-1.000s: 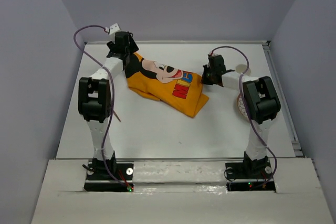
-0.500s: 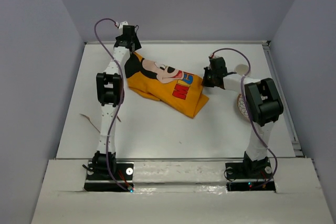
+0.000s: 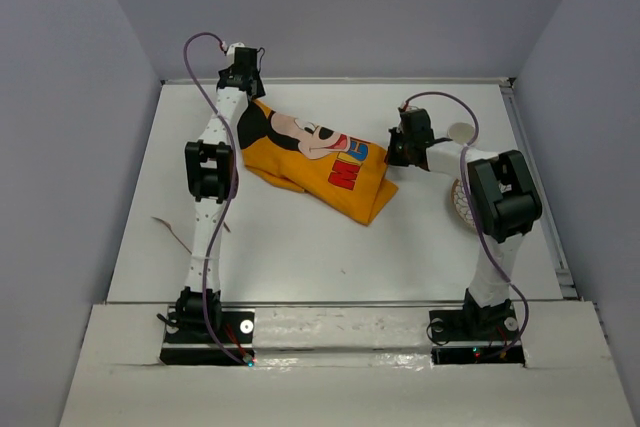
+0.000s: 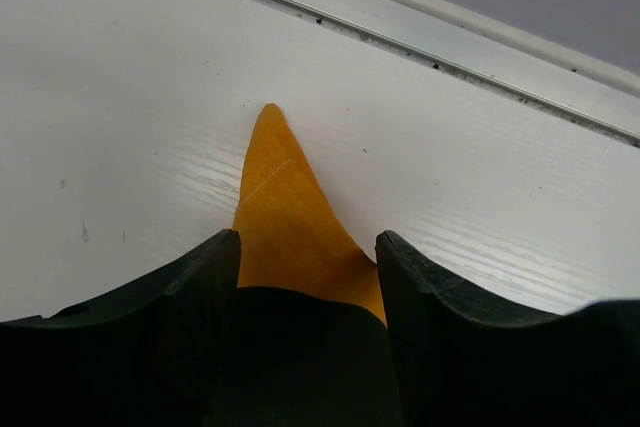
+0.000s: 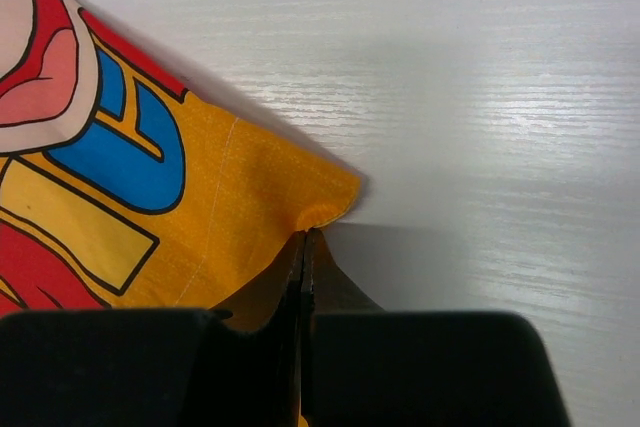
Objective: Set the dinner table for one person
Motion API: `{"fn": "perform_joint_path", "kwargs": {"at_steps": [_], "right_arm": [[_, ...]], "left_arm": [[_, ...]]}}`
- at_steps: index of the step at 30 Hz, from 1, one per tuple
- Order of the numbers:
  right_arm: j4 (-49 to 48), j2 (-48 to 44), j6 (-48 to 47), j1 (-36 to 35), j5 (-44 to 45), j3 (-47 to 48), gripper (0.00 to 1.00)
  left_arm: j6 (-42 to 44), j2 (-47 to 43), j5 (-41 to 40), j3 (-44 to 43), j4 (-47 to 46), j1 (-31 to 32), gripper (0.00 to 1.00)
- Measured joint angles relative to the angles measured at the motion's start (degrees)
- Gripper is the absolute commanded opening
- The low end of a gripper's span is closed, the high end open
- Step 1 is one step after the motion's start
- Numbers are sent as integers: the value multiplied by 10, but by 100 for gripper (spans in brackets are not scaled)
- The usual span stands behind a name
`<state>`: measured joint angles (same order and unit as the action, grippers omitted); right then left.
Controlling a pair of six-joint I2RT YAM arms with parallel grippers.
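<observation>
Your left gripper (image 4: 307, 243) now sits farther out, at the far-left corner of the dinner table (image 3: 300, 247), fingers apart astride the tip of the orange mat (image 3: 330, 169). The right gripper (image 5: 303, 239) pinches the mat's right corner.

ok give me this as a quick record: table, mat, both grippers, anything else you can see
table: white, metal rim
mat: orange, cartoon print, crumpled and partly folded, lying toward the far edge
left gripper: open, jaws either side of the mat's far-left corner
right gripper: shut on the mat's right corner
plate: right side, mostly hidden behind the right arm
place setting: not laid yet
</observation>
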<state>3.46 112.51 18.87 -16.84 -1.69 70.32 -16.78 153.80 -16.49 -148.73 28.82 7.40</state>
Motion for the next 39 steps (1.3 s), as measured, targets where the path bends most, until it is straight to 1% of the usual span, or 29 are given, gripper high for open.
{"fn": "perform_joint_path", "kwargs": {"at_steps": [3,7,8,9,12,13,14,17,18,19,22,28,33,36,39], "right_arm": [[0,-3,-1,0,0,0,0],[0,-6,-1,0,0,0,0],[0,-6,-1,0,0,0,0],[0,-7,-1,0,0,0,0],[0,-12,-1,0,-2,-1,0],[-1,-15,0,0,-3,-2,0],[-1,-16,0,0,-3,-3,0],[-4,-26,0,0,-4,-10,0],[-5,-27,0,0,-4,-11,0],[-5,-30,0,0,-4,-13,0],[-9,-43,0,0,-4,-24,0],[-35,-102,4,4,-3,-68,0],[-48,-165,4,4,3,-92,0],[-52,-204,4,4,13,-108,0],[-51,-253,4,4,17,-123,0]], "left_arm": [[10,0,-9,0,7,0,60],[20,0,-13,0,13,0,56],[22,0,-13,0,14,0,53],[24,0,-13,0,16,0,47],[28,0,-11,0,23,0,40],[29,0,-10,0,24,0,35],[29,1,-9,0,25,0,32],[29,1,-6,0,28,0,14],[30,1,-4,0,31,0,3],[31,1,-4,0,33,0,0],[32,3,-3,0,40,-1,0],[32,7,0,-10,62,-1,0],[27,2,19,-64,94,3,0],[21,-24,31,-78,108,9,0],[15,-75,41,-92,122,23,0]]}}
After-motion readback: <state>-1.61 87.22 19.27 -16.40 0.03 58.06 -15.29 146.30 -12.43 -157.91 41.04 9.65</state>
